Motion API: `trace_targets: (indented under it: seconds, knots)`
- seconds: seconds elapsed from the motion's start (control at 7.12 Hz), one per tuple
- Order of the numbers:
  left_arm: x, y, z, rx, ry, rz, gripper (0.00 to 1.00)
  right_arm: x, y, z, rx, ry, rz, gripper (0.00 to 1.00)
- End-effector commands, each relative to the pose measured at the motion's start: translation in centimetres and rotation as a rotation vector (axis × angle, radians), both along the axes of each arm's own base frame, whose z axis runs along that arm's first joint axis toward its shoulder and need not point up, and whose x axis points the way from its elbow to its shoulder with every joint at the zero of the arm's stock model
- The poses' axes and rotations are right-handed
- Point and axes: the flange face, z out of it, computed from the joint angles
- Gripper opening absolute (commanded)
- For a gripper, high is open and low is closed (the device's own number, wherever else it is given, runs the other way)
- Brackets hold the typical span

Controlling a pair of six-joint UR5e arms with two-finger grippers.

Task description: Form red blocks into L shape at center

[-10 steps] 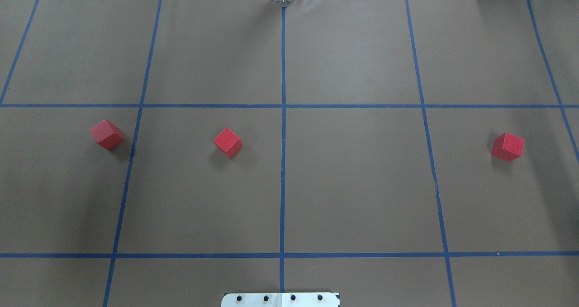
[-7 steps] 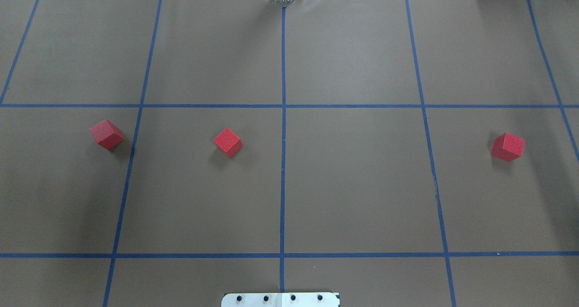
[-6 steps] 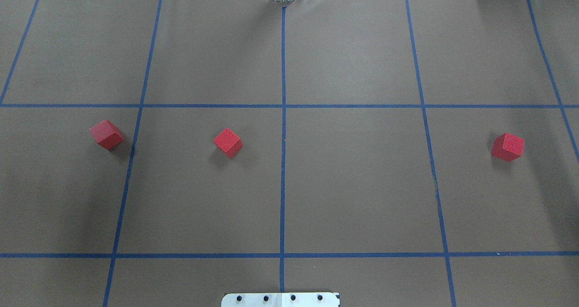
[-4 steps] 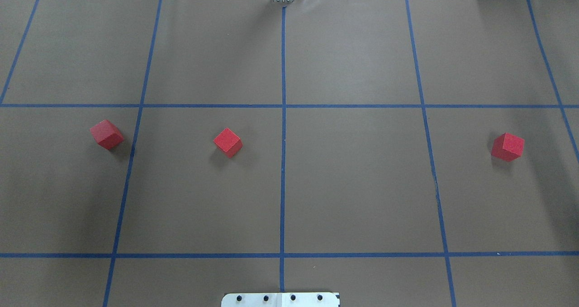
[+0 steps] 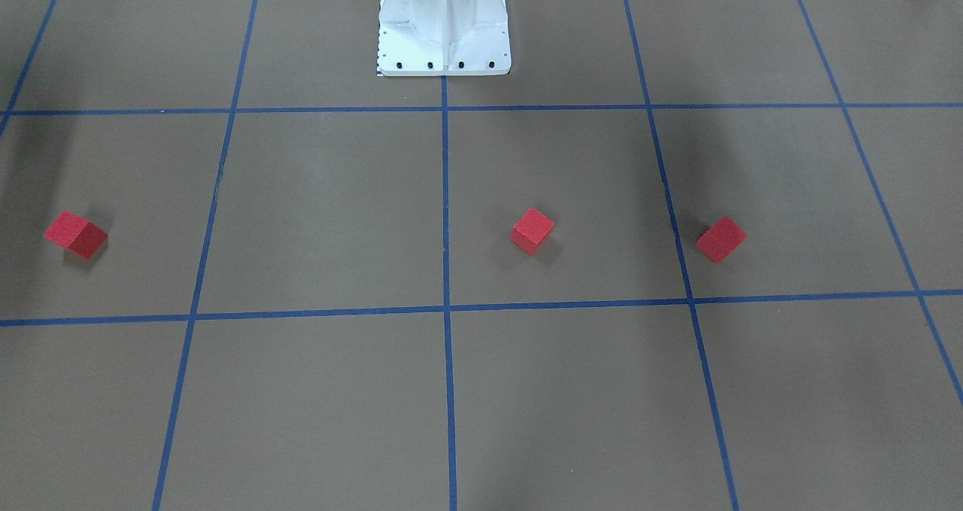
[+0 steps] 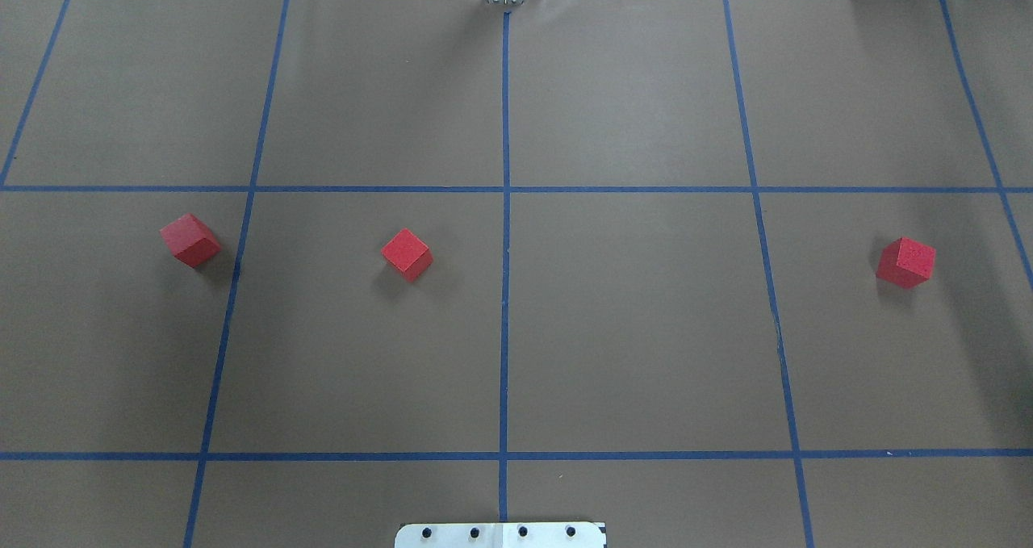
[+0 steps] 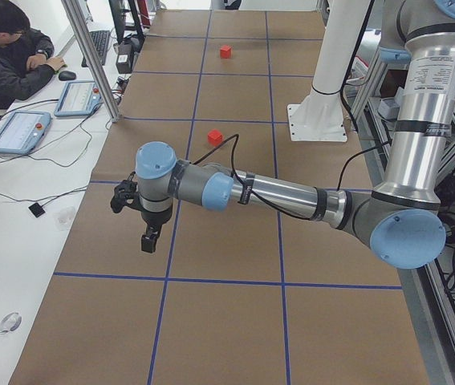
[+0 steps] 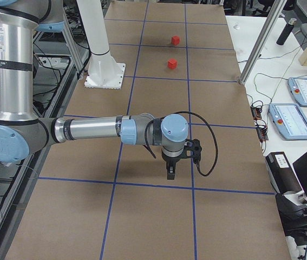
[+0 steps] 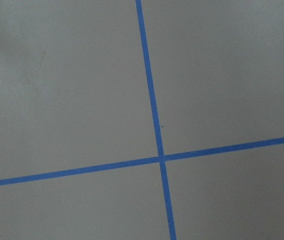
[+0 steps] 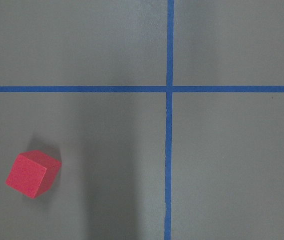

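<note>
Overhead, red blocks (image 6: pixel 407 254) sit apart at 8, 9 and 3 o'clock of the center (image 6: pixel 506 189); left gripper (image 7: pixel 148 242) and right gripper (image 8: pixel 170 174) hover, grip unreadable.

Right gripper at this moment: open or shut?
Cannot tell. The right gripper shows only in the exterior right view, pointing down over the table, too small there to judge.

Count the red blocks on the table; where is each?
3: left block far left, middle block just left of the centre line, right block far right. None seems hidden.
</note>
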Motion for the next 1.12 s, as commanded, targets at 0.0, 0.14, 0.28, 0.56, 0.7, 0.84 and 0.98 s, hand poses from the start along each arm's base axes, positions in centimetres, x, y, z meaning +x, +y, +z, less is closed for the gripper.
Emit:
trace_targets:
  seconds: [0.0,0.14,0.28,0.56,0.7,0.84,0.98]
  knots:
    - [9.4,-4.0,-8.6,0.019,0.055,0.016,1.00,-0.1,-0.3,-0.3,0.007,0.000,-0.001,0.99]
    - [14.6,-5.6,-13.2,-0.089,0.120,-0.072,1.00,-0.1,-0.3,-0.3,0.005,0.000,-0.001,0.99]
    - [19.5,-5.4,-16.5,-0.220,0.186,-0.160,1.00,-0.1,-0.3,-0.2,0.004,0.000,-0.003,0.99]
    - [29.2,-3.4,-20.2,-0.473,0.248,-0.267,1.00,-0.3,-0.8,-0.4,0.007,0.000,-0.005,0.99]
    - [33.7,-2.1,-22.9,-0.492,0.256,-0.228,1.00,-0.3,-0.9,-0.5,0.010,0.000,-0.005,0.99]
    - [38.4,-0.2,-24.9,-0.545,0.229,-0.235,1.00,-0.3,-0.9,-0.5,0.011,0.000,-0.006,0.99]
    - [44.4,2.6,-28.7,-0.542,0.159,-0.352,1.00,-0.3,-0.9,-0.8,0.016,0.000,-0.006,0.99]
